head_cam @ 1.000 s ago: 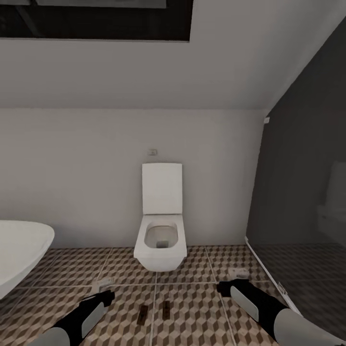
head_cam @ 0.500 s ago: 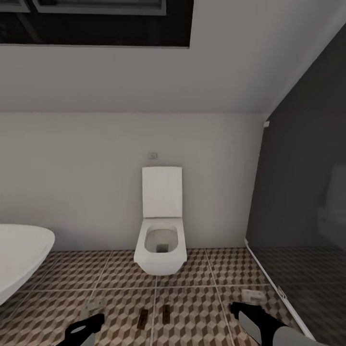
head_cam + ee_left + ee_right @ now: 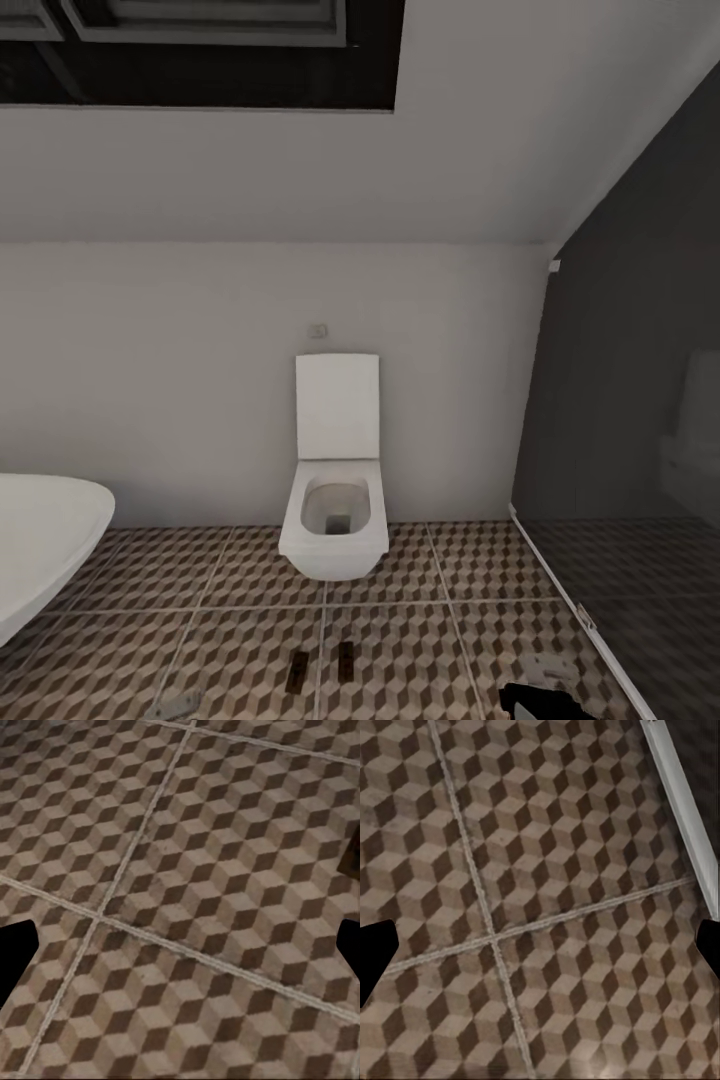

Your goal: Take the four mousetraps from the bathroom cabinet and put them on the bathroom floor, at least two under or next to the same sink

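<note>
Straight ahead from the head camera, a white toilet (image 3: pixel 335 490) stands against the pale back wall with its lid up, and the bathroom floor (image 3: pixel 420 600) of cube-patterned tiles spreads out in front of it. Two mousetraps (image 3: pixel 320 668) lie side by side on those tiles, just short of the toilet, small dark boards close together but apart. A pale part of the left pincer shows farther left near the bottom edge, and a pale part of the right pincer shows at lower right, just beside its black tip poking in from the bottom. The sink (image 3: pixel 40 550), glossy white with a rounded rim, juts in from the left edge. A smoked glass screen (image 3: pixel 630 470) closes off the right side, darker tiles showing through it.

Over to the left wrist camera: patterned tiles and pale grout lines, with the left pincer (image 3: pixel 180 945) spread wide, black fingertips (image 3: pixel 15 952) at either edge, nothing between them. A brown corner of something peeks in at the edge; too little to name.

Right wrist camera now: same tiles, a white strip (image 3: pixel 682 802) running along the dark glass, and the right pincer's fingers spread wide, nothing held.
</note>
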You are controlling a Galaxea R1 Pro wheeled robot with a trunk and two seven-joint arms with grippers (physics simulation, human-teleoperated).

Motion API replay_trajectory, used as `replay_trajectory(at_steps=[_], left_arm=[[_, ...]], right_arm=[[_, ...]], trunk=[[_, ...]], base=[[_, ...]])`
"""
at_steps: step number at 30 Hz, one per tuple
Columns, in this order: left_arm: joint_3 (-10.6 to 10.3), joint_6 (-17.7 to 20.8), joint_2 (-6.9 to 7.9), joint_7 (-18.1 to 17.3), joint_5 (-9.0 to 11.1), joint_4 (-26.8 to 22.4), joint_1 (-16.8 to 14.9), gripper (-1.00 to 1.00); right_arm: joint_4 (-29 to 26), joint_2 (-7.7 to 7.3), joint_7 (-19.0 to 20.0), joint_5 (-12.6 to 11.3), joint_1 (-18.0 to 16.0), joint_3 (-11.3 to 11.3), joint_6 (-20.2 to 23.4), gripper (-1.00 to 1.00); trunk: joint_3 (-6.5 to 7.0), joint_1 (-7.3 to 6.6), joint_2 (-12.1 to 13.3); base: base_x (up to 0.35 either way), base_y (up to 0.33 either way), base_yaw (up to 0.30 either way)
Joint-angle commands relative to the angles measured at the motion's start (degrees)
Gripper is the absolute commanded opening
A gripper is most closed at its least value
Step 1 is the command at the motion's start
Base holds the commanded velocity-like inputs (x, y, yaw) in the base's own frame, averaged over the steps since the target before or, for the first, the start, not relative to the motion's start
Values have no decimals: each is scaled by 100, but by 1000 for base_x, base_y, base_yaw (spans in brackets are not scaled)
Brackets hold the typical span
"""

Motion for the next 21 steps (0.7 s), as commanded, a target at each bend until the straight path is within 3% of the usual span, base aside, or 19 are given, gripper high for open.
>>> replay_trajectory(at_steps=[1, 7, 21], left_arm=[[-51, -65, 4, 29, 55, -5, 52, 100], [-50, -310, 3, 31, 64, 84, 281, 100], [-49, -685, -38, 30, 67, 423, 456, 100]], right_arm=[[-16, -10, -41, -17, 47, 45, 39, 100], [25, -36, -41, -13, 212, 44, 32, 100], [290, -67, -41, -35, 522, 40, 13, 100]], trunk=[[12, -23, 38], [120, -155, 279], [371, -463, 840]], base=[[0, 0, 0], [0, 0, 0], [0, 0, 0]])
